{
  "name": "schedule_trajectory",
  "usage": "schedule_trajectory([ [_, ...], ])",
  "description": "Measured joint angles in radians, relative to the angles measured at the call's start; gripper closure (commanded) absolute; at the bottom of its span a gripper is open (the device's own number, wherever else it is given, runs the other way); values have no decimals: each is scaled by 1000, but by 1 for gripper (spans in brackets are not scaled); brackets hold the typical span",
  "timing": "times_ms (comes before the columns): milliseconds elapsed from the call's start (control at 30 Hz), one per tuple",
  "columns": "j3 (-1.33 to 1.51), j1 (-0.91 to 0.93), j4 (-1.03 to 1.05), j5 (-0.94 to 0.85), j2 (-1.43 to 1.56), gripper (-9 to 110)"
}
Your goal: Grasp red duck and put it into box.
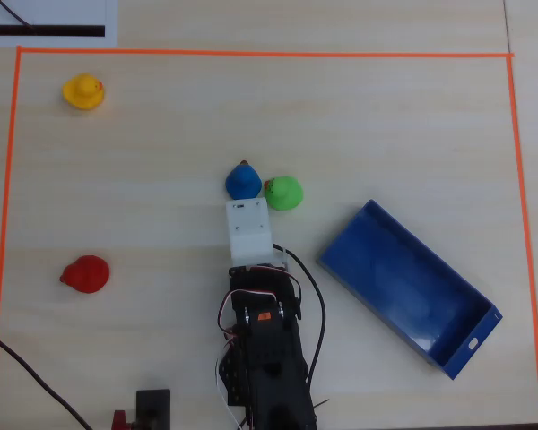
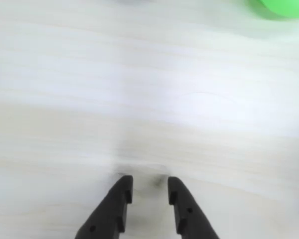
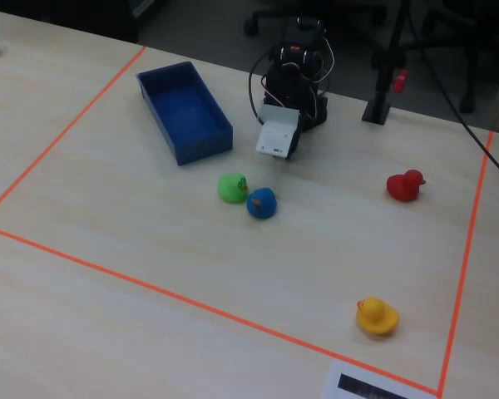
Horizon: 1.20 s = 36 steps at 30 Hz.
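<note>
The red duck [image 1: 86, 273] sits alone on the pale wooden table, far to the left of the arm in the overhead view; in the fixed view the red duck [image 3: 405, 185] is to the right of the arm. The box [image 1: 403, 282], a long blue open tray, lies slanted to the right of the arm and looks empty; in the fixed view the box [image 3: 183, 108] is at upper left. My gripper [image 2: 149, 181] points at bare table, its two black fingers a little apart with nothing between them. In the overhead view the white wrist housing [image 1: 248, 228] hides the fingers.
A blue duck [image 1: 243, 182] and a green duck [image 1: 284, 193] sit close together just ahead of the wrist housing; the green duck [image 2: 284, 7] shows at the wrist view's top right. A yellow duck [image 1: 83, 91] is at the far left corner. Orange tape [image 1: 251, 54] borders the workspace.
</note>
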Motion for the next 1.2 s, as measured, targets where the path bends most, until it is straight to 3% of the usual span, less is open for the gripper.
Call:
schedule_trajectory([
  [633, 0, 0, 0, 0, 0, 100],
  [867, 3, -11, -80, 8, -14, 84],
  [1033, -74, -112, -275, 31, -192, 82],
  [1200, -288, -345, -290, 186, -420, 83],
])
